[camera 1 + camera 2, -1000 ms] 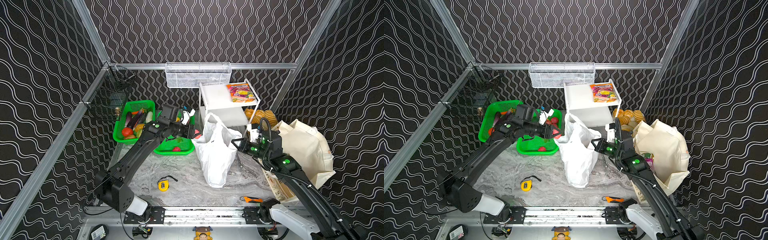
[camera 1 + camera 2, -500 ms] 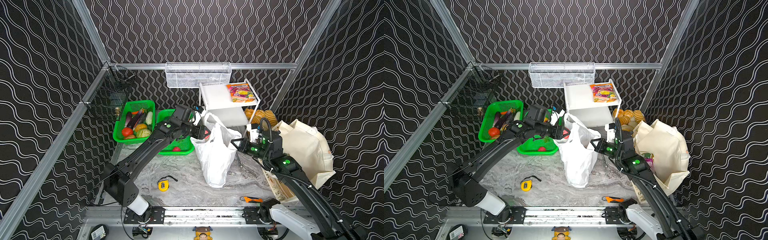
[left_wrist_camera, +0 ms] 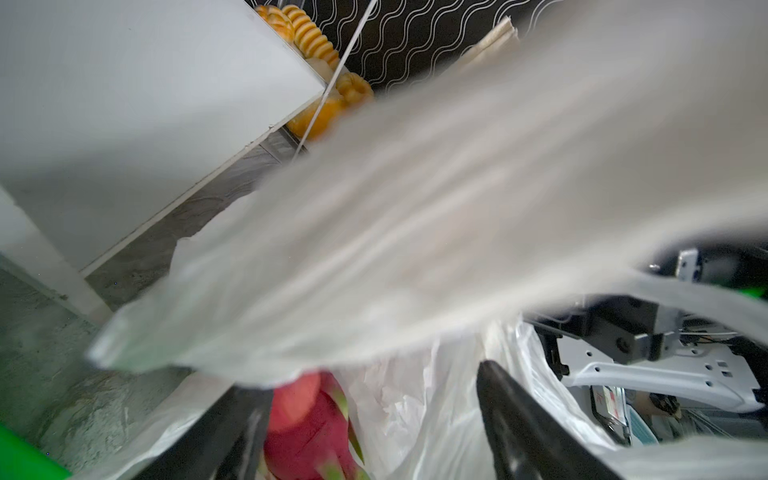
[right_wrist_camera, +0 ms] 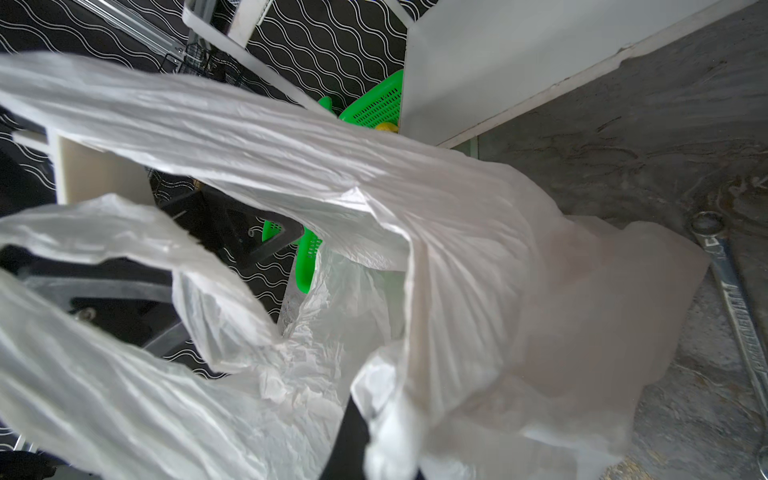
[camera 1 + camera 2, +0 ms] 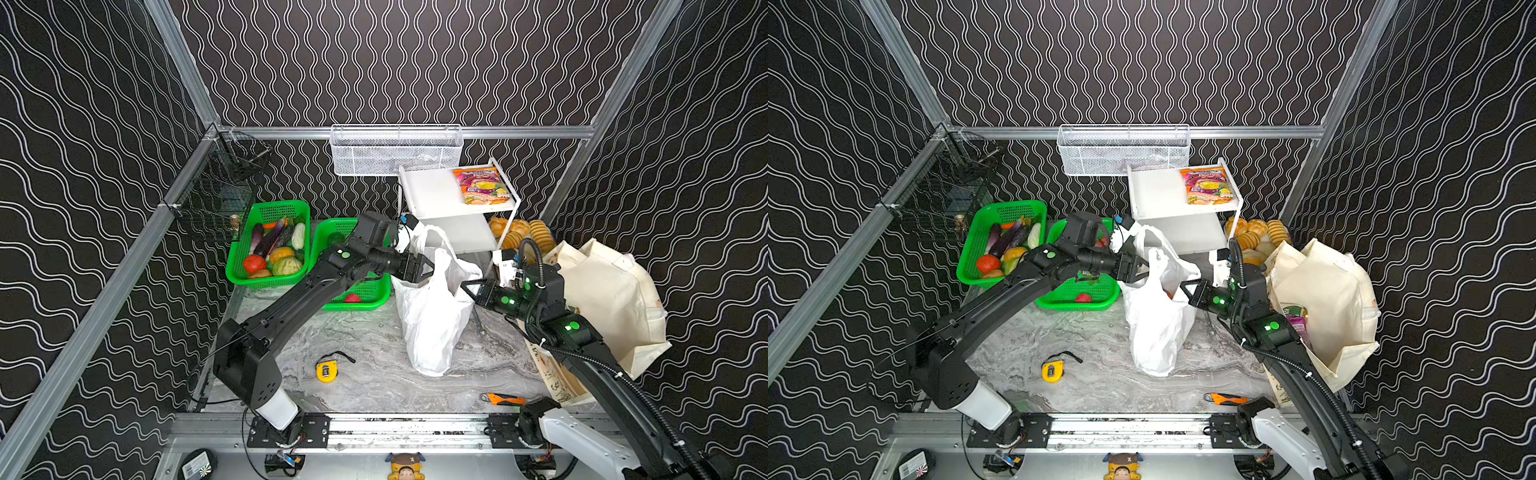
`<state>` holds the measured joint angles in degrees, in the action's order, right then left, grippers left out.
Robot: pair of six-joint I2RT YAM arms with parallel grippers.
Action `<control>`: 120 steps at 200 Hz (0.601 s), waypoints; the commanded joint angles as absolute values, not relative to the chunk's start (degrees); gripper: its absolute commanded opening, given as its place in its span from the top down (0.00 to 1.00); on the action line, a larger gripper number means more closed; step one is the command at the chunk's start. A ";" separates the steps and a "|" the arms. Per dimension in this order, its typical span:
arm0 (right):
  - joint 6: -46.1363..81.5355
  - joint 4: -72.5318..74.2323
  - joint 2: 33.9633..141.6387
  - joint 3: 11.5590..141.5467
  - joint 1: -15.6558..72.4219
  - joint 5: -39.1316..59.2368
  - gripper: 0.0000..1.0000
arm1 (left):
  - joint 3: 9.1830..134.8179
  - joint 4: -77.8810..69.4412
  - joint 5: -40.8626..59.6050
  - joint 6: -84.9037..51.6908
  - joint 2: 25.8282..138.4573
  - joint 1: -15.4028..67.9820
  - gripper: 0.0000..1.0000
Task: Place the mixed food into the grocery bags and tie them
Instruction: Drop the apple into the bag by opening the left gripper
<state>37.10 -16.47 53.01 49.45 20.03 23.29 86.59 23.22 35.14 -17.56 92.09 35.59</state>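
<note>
The white plastic grocery bag [image 5: 432, 324] stands mid-table with its mouth held up. My left gripper [image 5: 426, 268] is at the bag's left rim, fingers wide apart. In the left wrist view a pink dragon fruit [image 3: 303, 428] sits inside the bag, just below and beside one finger [image 3: 237, 432] of the left gripper [image 3: 370, 386]; no grip on it shows. My right gripper [image 5: 464, 286] is shut on the bag's right rim; the plastic wraps its fingers [image 4: 349, 436]. The cream cloth tote [image 5: 602, 291] slumps at the right, a purple packet [image 5: 1300, 326] inside. A pink-purple snack packet [image 5: 482, 185] lies on the white shelf [image 5: 432, 195].
Two green baskets sit back left: one [image 5: 270, 282] full of toy vegetables, the other [image 5: 357, 306] holding a red fruit [image 5: 352, 298]. Bread rolls [image 5: 519, 232] lie to the right of the shelf. A yellow tape measure [image 5: 327, 371], an orange cutter [image 5: 500, 400] and a wrench [image 4: 731, 291] lie on the table.
My left arm swung right from the green basket to the plastic bag's mouth, carrying the dragon fruit, and its fingers spread wide. The right gripper kept hold of the bag.
</note>
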 commanded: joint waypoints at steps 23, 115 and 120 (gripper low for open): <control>36.74 -14.37 53.32 50.05 20.02 23.65 1.00 | 87.21 24.36 35.36 -15.24 90.88 35.64 0.19; 33.40 -13.71 52.68 49.03 19.95 21.09 1.00 | 78.45 22.24 17.52 -6.67 76.18 35.53 0.27; 33.47 -13.80 52.67 49.04 19.97 21.15 1.00 | 78.38 22.80 16.13 -6.43 75.84 35.53 0.27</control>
